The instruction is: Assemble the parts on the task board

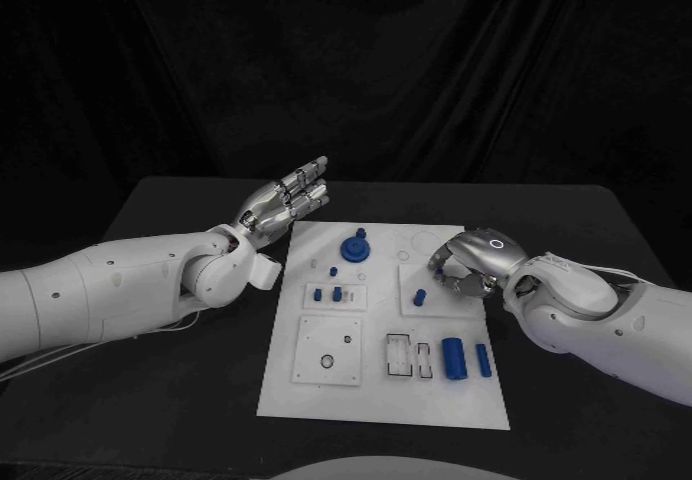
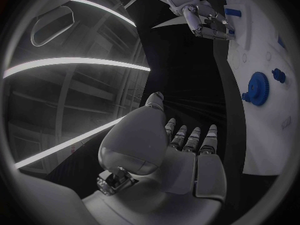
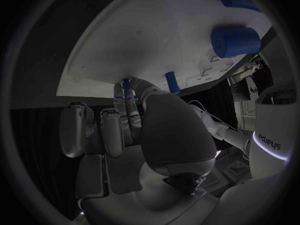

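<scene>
The task board [image 1: 382, 390] is seen lying on the black tabletop [image 1: 173, 400], and everything else is placed from it. The left hand [image 1: 286, 200] is held off the board's far left corner, above the tabletop, with its fingers straight and spread and nothing in them. The right hand [image 1: 464, 264] is held over the board's far right part, fingers curled in; whether anything is pinched at the fingertips [image 3: 127, 87] cannot be told, though they are seen close to the board's surface beside a small upright blue peg [image 1: 420, 296]. A blue gear [image 1: 353, 247] is seated near the board's far edge, between the 2 hands. A blue cylinder [image 1: 454, 358] and a blue bar [image 1: 483, 360] are laid side by side toward the board's near right, with the right forearm [image 1: 606, 320] passing just beside them.
</scene>
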Robot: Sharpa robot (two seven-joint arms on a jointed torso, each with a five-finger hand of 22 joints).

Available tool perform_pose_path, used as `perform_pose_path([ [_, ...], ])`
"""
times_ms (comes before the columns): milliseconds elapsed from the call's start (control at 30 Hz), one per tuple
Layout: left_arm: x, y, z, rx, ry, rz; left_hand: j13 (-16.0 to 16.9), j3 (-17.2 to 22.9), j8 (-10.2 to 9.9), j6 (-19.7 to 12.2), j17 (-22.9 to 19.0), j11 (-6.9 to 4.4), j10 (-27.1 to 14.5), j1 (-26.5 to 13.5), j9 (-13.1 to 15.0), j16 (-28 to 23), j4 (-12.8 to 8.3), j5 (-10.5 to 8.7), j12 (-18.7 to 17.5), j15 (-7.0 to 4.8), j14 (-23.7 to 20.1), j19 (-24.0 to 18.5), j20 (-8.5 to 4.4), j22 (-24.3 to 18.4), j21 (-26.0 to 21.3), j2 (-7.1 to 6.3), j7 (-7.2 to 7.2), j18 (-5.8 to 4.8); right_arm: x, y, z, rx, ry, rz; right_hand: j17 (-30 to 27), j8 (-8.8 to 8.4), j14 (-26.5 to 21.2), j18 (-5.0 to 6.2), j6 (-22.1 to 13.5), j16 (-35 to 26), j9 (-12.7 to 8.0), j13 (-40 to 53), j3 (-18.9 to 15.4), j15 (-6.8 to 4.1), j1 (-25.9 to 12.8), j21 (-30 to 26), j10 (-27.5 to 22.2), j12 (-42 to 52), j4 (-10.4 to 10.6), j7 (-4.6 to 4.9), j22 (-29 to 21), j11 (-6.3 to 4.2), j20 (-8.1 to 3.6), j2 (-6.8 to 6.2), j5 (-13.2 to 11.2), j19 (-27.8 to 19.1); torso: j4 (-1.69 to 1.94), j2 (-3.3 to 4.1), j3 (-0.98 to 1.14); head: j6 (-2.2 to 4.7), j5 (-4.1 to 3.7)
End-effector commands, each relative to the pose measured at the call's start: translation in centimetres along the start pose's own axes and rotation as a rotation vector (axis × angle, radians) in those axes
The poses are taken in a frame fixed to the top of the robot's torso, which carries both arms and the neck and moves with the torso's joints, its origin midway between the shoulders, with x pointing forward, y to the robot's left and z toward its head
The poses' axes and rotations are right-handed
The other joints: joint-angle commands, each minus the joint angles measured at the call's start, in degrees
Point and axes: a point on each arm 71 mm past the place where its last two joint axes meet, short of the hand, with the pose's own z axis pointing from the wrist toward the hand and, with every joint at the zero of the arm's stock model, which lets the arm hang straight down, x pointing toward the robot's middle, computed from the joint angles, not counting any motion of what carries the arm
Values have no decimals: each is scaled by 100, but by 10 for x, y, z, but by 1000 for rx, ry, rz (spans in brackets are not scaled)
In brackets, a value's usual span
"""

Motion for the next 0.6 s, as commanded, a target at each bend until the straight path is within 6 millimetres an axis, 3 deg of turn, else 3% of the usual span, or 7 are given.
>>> perform_pose_path([
  [33, 2, -3, 0, 59, 14, -12, 10, 5, 6, 8, 9, 44, 12, 58, 8, 14, -31, 29, 28, 44, 14, 9, 32, 15, 25, -5, 39, 61, 8, -1, -3, 4, 33, -3, 754, 39, 280, 81, 64, -33, 28, 6, 16, -51, 53, -41, 64, 40, -14, -4, 1106, -19, -55, -7, 27, -8, 8, 4, 3, 1, 1],
  [600, 1, -1, 1, 44, 14, -12, 8, -6, 13, 62, 29, 58, 5, 66, 15, 49, -68, 79, 18, 116, 71, 99, 85, 201, 75, 14, 110, 63, 9, -4, -6, 11, 47, -4, 649, 36, 235, 91, 63, -106, 158, 34, -55, -113, -59, -95, 253, 154, 7, -24, 1089, -91, -115, -9, -77, -42, 0, -3, 3, -71, 27],
])
